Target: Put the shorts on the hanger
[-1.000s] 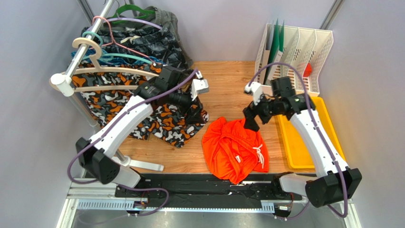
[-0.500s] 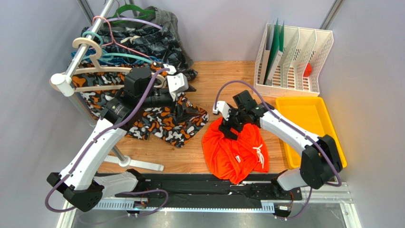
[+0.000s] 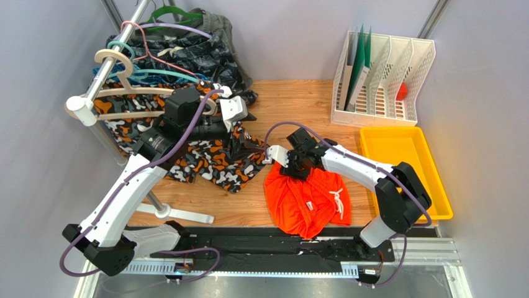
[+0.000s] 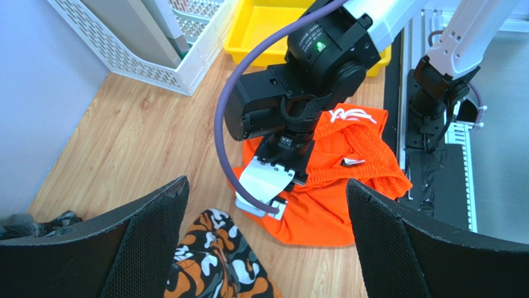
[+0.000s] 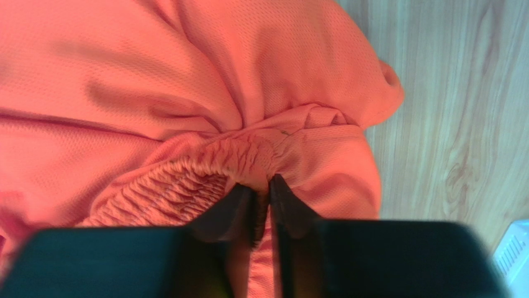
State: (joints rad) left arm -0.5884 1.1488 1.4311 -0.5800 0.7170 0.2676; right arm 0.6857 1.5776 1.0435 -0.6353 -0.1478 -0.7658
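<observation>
1. Across the wooden table (image 3: 292, 105) your whole job is laid out: clothes rail (image 3: 102, 81) far left, loose cloth in the middle.
2. Camouflage shorts (image 3: 217, 161) spill from the rail side down onto the wood, just beside your target. They are not yours, so steer clear of them.
3. Orange-red shorts (image 3: 307, 202) lie crumpled on the table, centre-right near the front edge, well apart from the hanger.
4. Cream hanger (image 3: 149, 92) hangs by its hook on the rail at far left. Its crossbar sits against camouflage cloth, and you cannot tell from here whether it is free.
5. Left gripper (image 3: 241, 141) hovers over the camouflage shorts with its jaws wide apart and nothing between them. From its wrist view it looks straight at the right arm.
6. Right gripper (image 3: 292, 171) is down on the far edge of the orange pile, jaws almost together and clamped on a bunch of elastic waistband (image 5: 180, 174).
7. That bite looks shallow, with only the fingertips (image 5: 239, 208) holding. Lift slowly and straight up so the gathered elastic doesn't slide out.
8. Once the cloth hangs free, bring the left jaws to a second spot on the waistband, I'd say, to spread it for the crossbar.
9. White drawstring (image 3: 337, 202) lies loose on the near side, so watch that it doesn't snag as you carry across.
</observation>
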